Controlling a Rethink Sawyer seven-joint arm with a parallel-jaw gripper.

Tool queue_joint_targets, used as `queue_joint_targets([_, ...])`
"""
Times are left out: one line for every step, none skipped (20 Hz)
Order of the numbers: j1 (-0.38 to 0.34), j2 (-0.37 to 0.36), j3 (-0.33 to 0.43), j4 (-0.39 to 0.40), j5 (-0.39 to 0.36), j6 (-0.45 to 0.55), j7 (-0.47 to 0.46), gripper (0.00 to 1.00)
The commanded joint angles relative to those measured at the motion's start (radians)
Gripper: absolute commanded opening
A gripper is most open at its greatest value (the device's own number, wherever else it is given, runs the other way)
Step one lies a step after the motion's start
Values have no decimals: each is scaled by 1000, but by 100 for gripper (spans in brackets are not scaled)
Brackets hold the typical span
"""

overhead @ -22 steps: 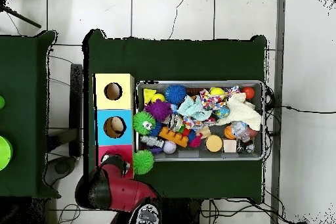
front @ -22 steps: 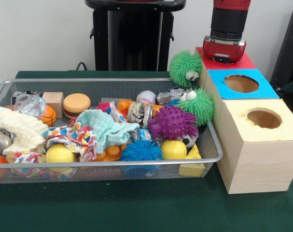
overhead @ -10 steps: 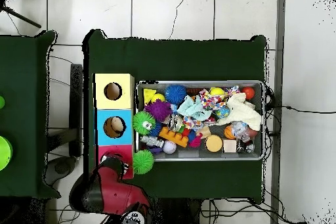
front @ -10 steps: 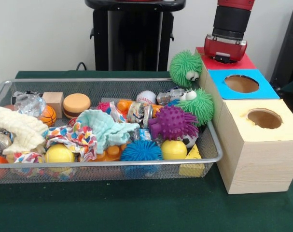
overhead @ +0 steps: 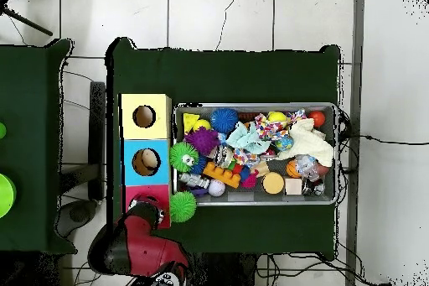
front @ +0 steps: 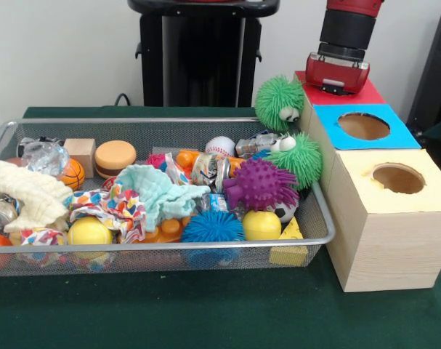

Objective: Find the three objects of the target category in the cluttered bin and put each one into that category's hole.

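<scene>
Front view: the wire mesh bin (front: 318,218) runs its long axis left to right across the middle of the frame on the green surface (front: 205,313). It is packed with toys: a purple spiky ball (front: 260,183) right of centre, a blue spiky ball (front: 211,227) and a yellow ball (front: 261,225) at the lower rim, a white baseball (front: 220,146) at the back, a small basketball (front: 72,174) and a wooden block (front: 81,153) at the left, a round tan burger-shaped toy (front: 115,158), a pale teal cloth (front: 158,190), a patterned cloth (front: 115,207) and a cream cloth (front: 24,190). One green fuzzy ball (front: 301,160) sits at the bin's right end, touching the boxes. A second green fuzzy ball (front: 278,102) rests outside the bin, just beside the red-topped box (front: 354,96). The three boxes run from upper right towards lower right: red, then blue-topped box (front: 398,134), then yellow-topped box (front: 380,240), the last two showing round holes facing up. The gripper (front: 338,86) hangs directly over the red top; whether its fingers are open or closed cannot be told, and nothing visible is in them.

Overhead view: the bin (overhead: 255,200) lies long axis left to right at centre. The boxes stack in a column at its left end, yellow (overhead: 159,106) uppermost, blue (overhead: 130,169), red (overhead: 159,195) lowest. The arm (overhead: 134,249) covers most of the red top at lower left, hiding the fingers.
</scene>
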Motion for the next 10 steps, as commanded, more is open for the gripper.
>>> queue_joint_targets([-32, 371, 90, -101, 55, -59, 248, 100])
queue_joint_targets([-30, 369, 88, -102, 55, -55, 247, 100])
queue_joint_targets([-31, 365, 88, -101, 54, -49, 244, 100])
queue_joint_targets([-31, 360, 87, -99, 55, -42, 241, 100])
queue_joint_targets([-32, 353, 87, -96, 54, -34, 237, 100])
queue_joint_targets([-33, 348, 85, -95, 53, -26, 231, 100])
queue_joint_targets([-34, 341, 84, -94, 50, -18, 225, 100])
queue_joint_targets([-36, 335, 82, -92, 47, -11, 219, 100])
queue_joint_targets([-36, 328, 80, -90, 46, -1, 213, 100])
queue_joint_targets([-33, 318, 77, -87, 47, 10, 206, 100])
